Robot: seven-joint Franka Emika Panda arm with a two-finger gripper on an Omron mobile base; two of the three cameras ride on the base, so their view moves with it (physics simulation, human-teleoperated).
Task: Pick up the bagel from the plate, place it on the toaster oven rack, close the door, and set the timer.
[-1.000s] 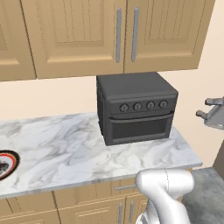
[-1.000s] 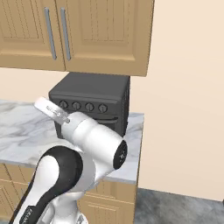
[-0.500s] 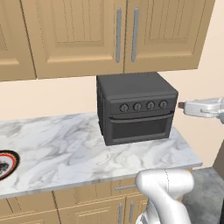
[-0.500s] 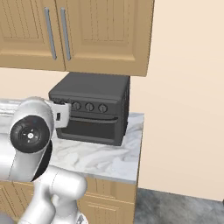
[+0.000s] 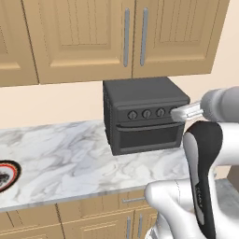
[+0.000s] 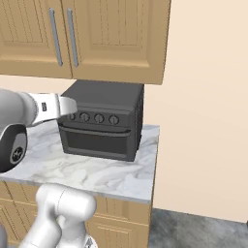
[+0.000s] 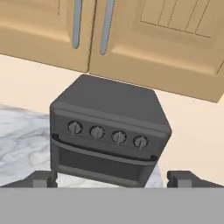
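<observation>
A dark grey boxy toaster oven [image 5: 144, 115] sits on the marble bench [image 5: 65, 161] with its door [image 5: 148, 136] shut, the empty end effector [image 7: 112, 178] spread wide before it, the patterned round plate [image 5: 8, 175] far left, so only setting the timer seems left.

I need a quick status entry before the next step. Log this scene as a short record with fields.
toaster oven: dark grey, on the marble counter below the wooden cabinets
door: shut, upright
knobs: four in a row across the front, above the door
plate: at the counter's left edge in the left base view, partly cut off
bagel: cannot tell
gripper: jaws open, empty, in front of the oven, apart from it
</observation>
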